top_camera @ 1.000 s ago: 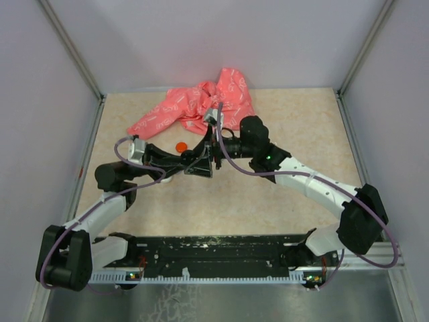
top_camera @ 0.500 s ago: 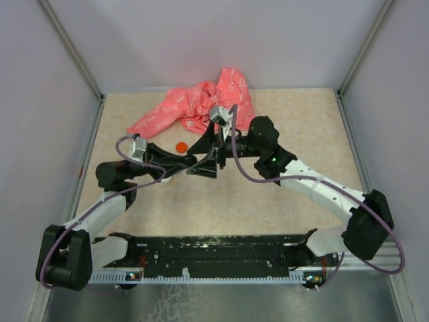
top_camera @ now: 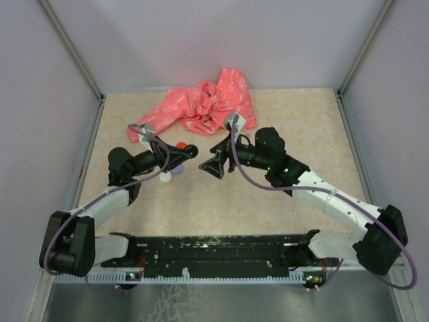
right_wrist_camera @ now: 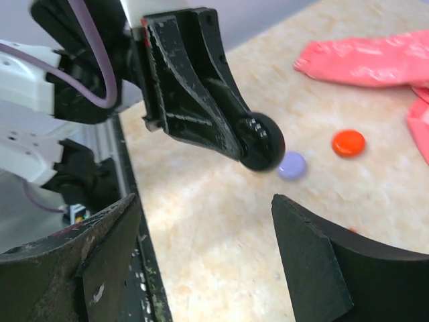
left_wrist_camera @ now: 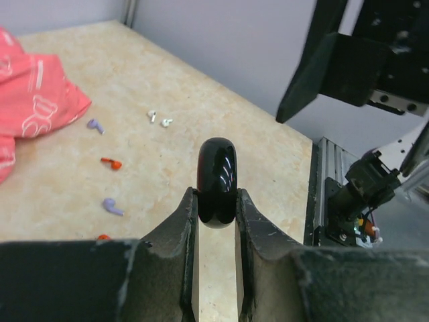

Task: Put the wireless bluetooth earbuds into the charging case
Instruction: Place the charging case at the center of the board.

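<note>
My left gripper (left_wrist_camera: 216, 201) is shut on a glossy black disc (left_wrist_camera: 217, 181), held edge-up above the table; the same black disc (right_wrist_camera: 261, 142) shows in the right wrist view. The red-orange charging case (top_camera: 181, 145) (right_wrist_camera: 348, 143) lies on the table just behind it, untouched. One red earbud (left_wrist_camera: 111, 163) lies loose on the table, and a second red piece (left_wrist_camera: 102, 237) peeks out beside my left finger. My right gripper (top_camera: 214, 166) (right_wrist_camera: 204, 201) stands wide open and empty, just right of the black disc and facing it.
A lavender disc (right_wrist_camera: 292, 165) and a white disc (top_camera: 165, 177) lie under the left gripper. Lavender earbuds (left_wrist_camera: 112, 206) and white earbuds (left_wrist_camera: 159, 119) are scattered on the table. A crumpled pink cloth (top_camera: 201, 107) lies at the back.
The two grippers, which met at the table's middle, have drawn apart. The left one came down a little with the black disc and the right one backed off to the right.
</note>
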You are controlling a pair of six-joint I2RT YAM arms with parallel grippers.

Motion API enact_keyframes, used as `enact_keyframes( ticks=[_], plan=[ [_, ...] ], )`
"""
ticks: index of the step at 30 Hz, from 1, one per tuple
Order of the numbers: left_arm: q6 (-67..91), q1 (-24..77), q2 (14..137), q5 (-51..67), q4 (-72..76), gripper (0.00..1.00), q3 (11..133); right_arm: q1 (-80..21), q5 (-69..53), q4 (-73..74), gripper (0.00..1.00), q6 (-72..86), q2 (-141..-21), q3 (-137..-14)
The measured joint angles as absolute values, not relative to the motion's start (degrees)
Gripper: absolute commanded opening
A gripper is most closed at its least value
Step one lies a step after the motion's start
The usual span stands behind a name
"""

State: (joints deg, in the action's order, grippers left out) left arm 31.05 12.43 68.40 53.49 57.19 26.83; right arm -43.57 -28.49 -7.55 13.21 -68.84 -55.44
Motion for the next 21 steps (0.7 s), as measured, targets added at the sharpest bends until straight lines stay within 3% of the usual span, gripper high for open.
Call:
enact_keyframes(
  ticks=[9,21],
  plan=[
    [37.9,4.3,73.3,47.2,53.1,0.0,23.1,-43.5,-18.5,-1.5,0.79,10.0,-62.9,-46.1],
    [36.4,-7.9,73.2,31.0,22.1,0.0,26.1,-43.4,-12.6,1.3,0.79,6.6,-56.8,-38.2]
  ],
)
